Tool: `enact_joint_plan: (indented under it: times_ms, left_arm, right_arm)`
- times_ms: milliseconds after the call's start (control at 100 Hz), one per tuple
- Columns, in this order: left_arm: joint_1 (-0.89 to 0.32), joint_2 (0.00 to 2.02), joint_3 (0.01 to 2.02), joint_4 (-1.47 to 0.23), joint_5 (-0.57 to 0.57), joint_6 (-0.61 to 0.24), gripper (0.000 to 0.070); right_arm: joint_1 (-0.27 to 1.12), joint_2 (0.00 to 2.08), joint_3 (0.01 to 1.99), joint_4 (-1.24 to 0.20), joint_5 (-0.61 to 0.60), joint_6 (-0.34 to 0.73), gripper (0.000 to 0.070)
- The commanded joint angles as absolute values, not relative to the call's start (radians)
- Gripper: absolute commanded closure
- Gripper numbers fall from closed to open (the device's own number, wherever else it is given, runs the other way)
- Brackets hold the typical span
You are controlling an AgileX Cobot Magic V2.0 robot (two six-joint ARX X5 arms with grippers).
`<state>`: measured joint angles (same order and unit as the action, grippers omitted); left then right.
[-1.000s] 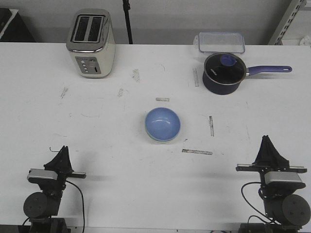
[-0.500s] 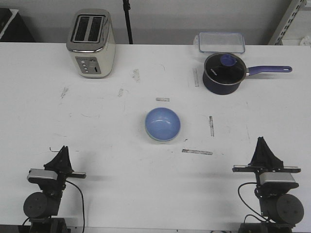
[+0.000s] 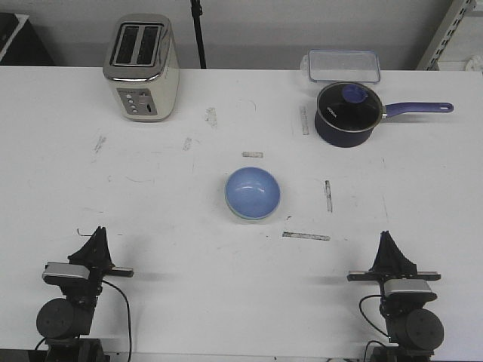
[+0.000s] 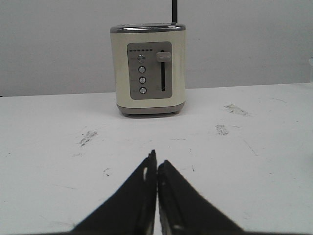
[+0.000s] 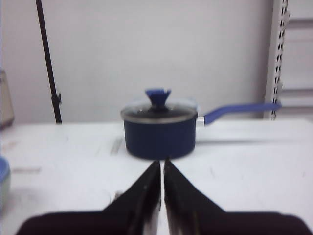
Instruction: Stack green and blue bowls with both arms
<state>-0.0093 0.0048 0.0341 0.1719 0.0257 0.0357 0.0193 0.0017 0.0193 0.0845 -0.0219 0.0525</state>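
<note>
Stacked blue bowl (image 3: 253,191) ahead, between clenched, empty left gripper (image 4: 156,169) and right gripper (image 5: 162,171); little risk, barring a stray nudge.

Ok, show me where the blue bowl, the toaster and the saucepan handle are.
blue bowl (image 3: 253,191), front view, middle of its inside.
toaster (image 3: 141,69), front view, upper front face.
saucepan handle (image 3: 419,108), front view, midway along the purple handle.
</note>
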Motion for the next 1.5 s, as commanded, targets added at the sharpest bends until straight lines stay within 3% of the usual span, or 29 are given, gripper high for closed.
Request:
enact_joint_plan:
  times_ms: [0,1490]
  left_arm:
    - [-0.01,0.003,0.012,0.184,0.025,0.033,0.0698]
    - [-0.01,0.003,0.012,0.184,0.025,0.033,0.0698]
  right_arm:
    - [0.019,0.001,0.012,0.073,-0.031,0.063,0.0697]
    - [0.019,0.001,0.012,0.069,-0.027,0.062,0.0697]
